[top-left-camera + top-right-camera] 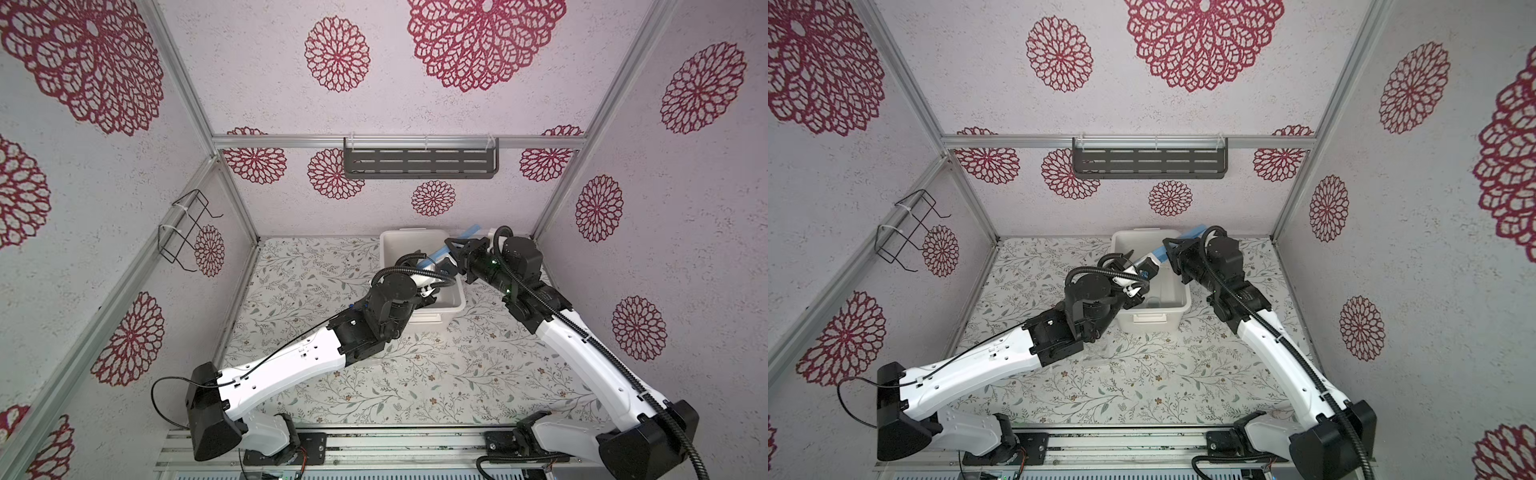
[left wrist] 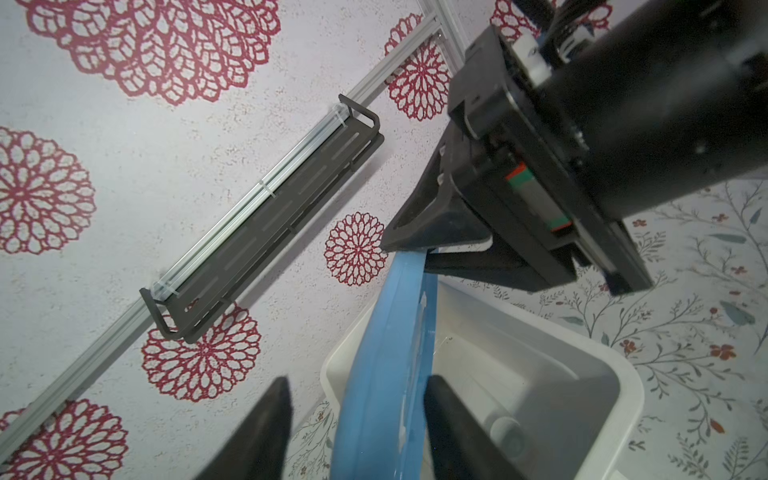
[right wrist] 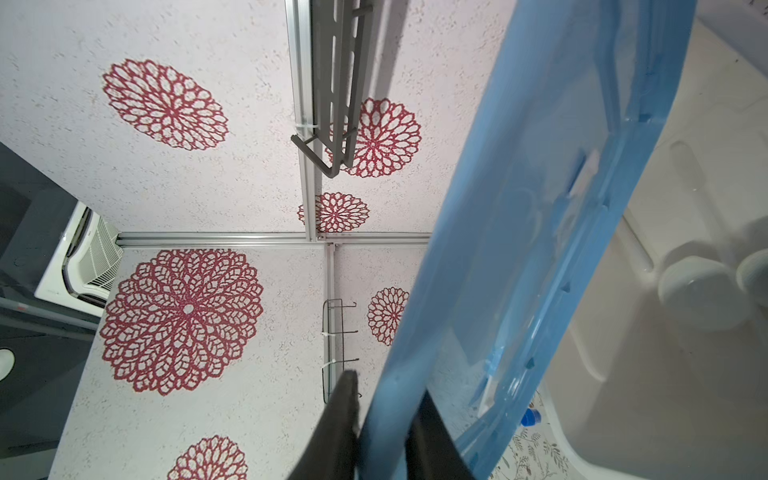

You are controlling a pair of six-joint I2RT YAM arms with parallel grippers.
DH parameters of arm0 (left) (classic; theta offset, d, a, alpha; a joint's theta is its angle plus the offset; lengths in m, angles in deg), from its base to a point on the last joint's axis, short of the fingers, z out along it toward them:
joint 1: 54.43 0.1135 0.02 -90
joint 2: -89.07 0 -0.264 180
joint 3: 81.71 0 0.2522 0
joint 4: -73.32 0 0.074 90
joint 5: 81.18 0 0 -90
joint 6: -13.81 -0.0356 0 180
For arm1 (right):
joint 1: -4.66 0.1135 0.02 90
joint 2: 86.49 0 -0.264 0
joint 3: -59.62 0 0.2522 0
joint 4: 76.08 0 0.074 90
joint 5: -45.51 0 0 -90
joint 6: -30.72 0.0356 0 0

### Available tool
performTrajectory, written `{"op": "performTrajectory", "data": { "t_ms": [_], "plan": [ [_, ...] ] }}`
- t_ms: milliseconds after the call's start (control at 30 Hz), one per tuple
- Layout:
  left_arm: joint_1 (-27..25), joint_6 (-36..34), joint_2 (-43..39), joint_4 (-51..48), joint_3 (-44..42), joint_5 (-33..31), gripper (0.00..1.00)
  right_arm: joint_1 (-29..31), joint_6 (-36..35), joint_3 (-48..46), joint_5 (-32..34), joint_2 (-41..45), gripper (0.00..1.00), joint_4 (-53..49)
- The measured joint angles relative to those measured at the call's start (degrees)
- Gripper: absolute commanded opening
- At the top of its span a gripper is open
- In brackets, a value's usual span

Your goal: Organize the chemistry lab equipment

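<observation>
Right gripper (image 3: pixel 386 390) clenched the blue lid (image 3: pixel 519 249) above the white tub (image 2: pixel 627 390); left gripper (image 2: pixel 359 380) straddled that lid, jaws spread, released.

A white tub (image 1: pixel 388 249) stands on the table (image 1: pixel 374 374), far and right of centre. Above it slants a blue lid (image 1: pixel 473 230), the right hand (image 1: pixel 456 245) at its far-right end, the left hand (image 1: pixel 428 264) at its near-left end.

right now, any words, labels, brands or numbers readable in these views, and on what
None readable.
The blue lid and white tub show no print.
The red-green sticker carries no legible marks.
Any marking on the white appliance is too small to read.
</observation>
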Motion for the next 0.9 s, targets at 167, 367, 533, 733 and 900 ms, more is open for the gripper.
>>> {"op": "performTrajectory", "data": {
  "t_ms": [167, 367, 533, 733, 900],
  "plan": [
    [-0.2, 3.1, -0.1, -2.8, 0.0, 2.6, 0.97, 0.0, -1.6, -2.3, 1.2, 2.3, 0.32, -3.2],
    [-0.3, 6.3, -4.0, -7.0, -3.5, 10.3, 0.97, -0.1, -2.6, -4.3, 2.6, 5.0, 0.33, -7.8],
    [-0.3, 9.5, -6.9, -10.1, -4.2, 15.8, 0.97, -0.1, -2.6, -6.8, 2.7, 7.1, 0.43, -10.3],
    [-0.1, 14.3, -10.7, -13.5, -6.5, 21.3, 0.97, -0.2, -4.3, -8.0, 4.7, 8.9, 0.47, -16.0],
    [2.8, 20.4, -16.0, -14.9, -9.4, 26.1, 0.97, -1.1, -5.9, -9.7, 5.6, 10.5, 0.46, -18.6]
  ]
}}
